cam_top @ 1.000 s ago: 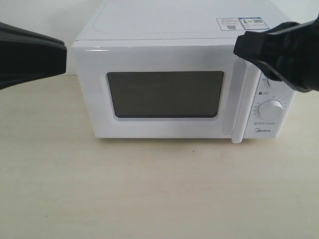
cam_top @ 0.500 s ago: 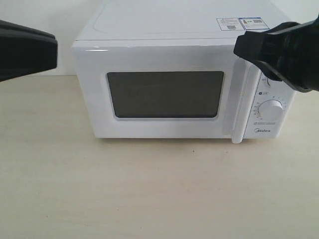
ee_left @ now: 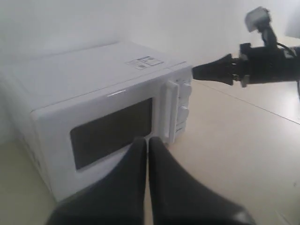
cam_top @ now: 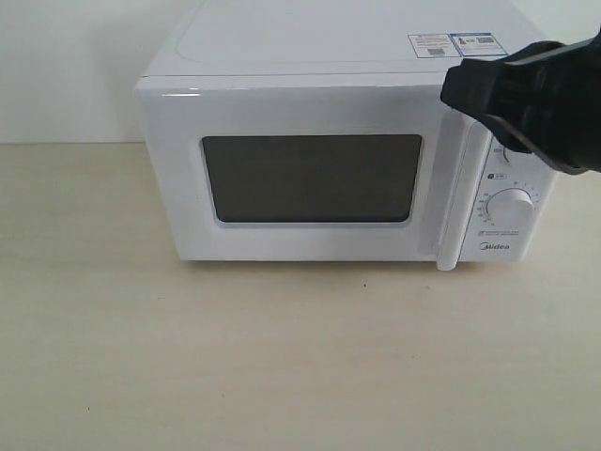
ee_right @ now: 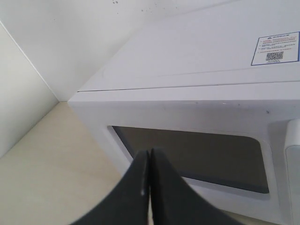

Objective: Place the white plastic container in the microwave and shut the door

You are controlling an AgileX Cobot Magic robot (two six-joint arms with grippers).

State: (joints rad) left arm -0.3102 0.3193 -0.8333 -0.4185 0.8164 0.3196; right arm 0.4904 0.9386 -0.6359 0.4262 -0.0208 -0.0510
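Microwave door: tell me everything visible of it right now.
The door is glossy white, plastic by its look, with a dark rectangular window with rounded corners and a vertical white bar handle at its right edge. It stands upright and shut, flush with the front of the microwave. The shut right gripper hangs close by the handle's top; contact cannot be told. Nothing else touches it.

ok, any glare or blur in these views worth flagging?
Exterior view: even light, a small glare streak on the top front edge of the microwave, and the right end effector is soft because it is so close. Left wrist view: hazy and washed out, left end effector blurred. Right wrist view: sharpest, sticker crisp.
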